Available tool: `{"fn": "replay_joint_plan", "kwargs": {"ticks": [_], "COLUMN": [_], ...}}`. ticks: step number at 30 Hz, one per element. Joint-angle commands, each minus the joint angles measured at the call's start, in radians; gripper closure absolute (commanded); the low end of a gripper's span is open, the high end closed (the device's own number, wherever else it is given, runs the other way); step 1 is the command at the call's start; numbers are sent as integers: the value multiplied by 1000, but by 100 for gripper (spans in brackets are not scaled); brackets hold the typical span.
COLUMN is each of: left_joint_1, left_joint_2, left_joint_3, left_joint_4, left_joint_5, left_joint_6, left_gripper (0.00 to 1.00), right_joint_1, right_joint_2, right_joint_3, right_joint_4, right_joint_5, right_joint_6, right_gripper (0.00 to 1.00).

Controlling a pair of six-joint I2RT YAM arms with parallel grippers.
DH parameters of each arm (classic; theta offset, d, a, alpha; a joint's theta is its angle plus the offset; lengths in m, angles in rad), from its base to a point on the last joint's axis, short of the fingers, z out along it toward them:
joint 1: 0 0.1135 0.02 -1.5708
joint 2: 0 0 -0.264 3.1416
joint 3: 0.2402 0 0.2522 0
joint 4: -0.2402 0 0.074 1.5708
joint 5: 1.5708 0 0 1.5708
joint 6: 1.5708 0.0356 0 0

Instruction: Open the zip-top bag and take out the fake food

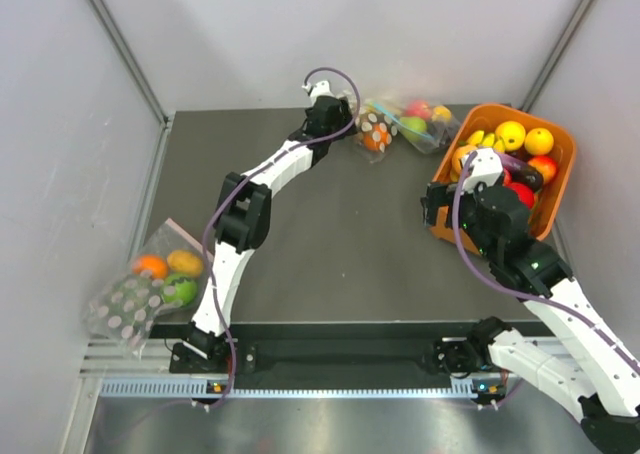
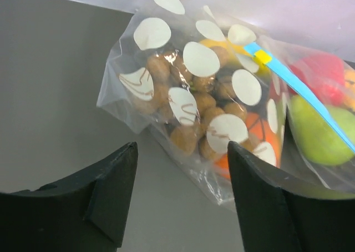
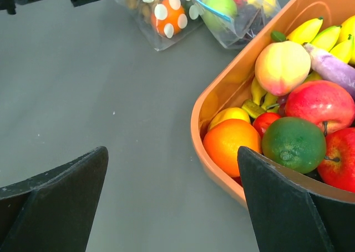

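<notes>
The zip-top bag (image 1: 375, 132) with white polka dots lies at the back of the table. In the left wrist view the bag (image 2: 194, 96) holds tan-brown berries (image 2: 191, 132), an orange ball (image 2: 256, 129) and a bit of yellow banana (image 2: 213, 44). My left gripper (image 2: 182, 152) is open and empty, with the bag's near corner just past its fingertips, close to the right finger. From above, the left gripper (image 1: 345, 121) is beside the bag's left end. My right gripper (image 3: 172, 157) is open and empty, high over the table beside the bin. The bag also shows far off in the right wrist view (image 3: 166, 13).
A clear bag with a blue zip strip (image 1: 420, 122) holding green and red fruit lies against the dotted bag's right side. An orange bin (image 1: 560, 194) full of toy fruit stands at the right. Another dotted bag of fruit (image 1: 150, 289) lies at the front left edge.
</notes>
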State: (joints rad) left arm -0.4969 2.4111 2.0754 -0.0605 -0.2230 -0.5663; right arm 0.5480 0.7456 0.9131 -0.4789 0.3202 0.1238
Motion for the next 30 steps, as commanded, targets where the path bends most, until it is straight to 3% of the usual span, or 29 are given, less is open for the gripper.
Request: {"fn": "replay_joint_plan", "kwargs": {"ticks": [1, 7, 8, 9, 14, 19, 30], "left_joint_1": [12, 24, 24, 27, 31, 35, 40], "left_joint_2": [46, 68, 63, 59, -94, -330, -753], "left_joint_3": [81, 81, 80, 65, -138, -478, -918], "left_joint_4": [16, 51, 51, 50, 129, 240, 165], "left_joint_5": [11, 37, 48, 54, 112, 186, 430], "left_joint_6": [-3, -6, -4, -1, 42, 108, 262], "left_gripper": [32, 78, 94, 99, 100, 100, 100], "right_joint_1": [13, 13, 13, 13, 13, 13, 13], "right_joint_2": [0, 17, 17, 20, 23, 29, 55], "right_joint_3": [-3, -13, -14, -16, -26, -25, -25], "right_joint_4": [56, 60, 62, 62, 69, 74, 94], "right_joint_5": [-6, -1, -1, -1, -3, -18, -99], "right_joint_6": [-9, -21, -21, -23, -20, -16, 13], "right_gripper": [0, 0, 0, 0, 0, 0, 0]}}
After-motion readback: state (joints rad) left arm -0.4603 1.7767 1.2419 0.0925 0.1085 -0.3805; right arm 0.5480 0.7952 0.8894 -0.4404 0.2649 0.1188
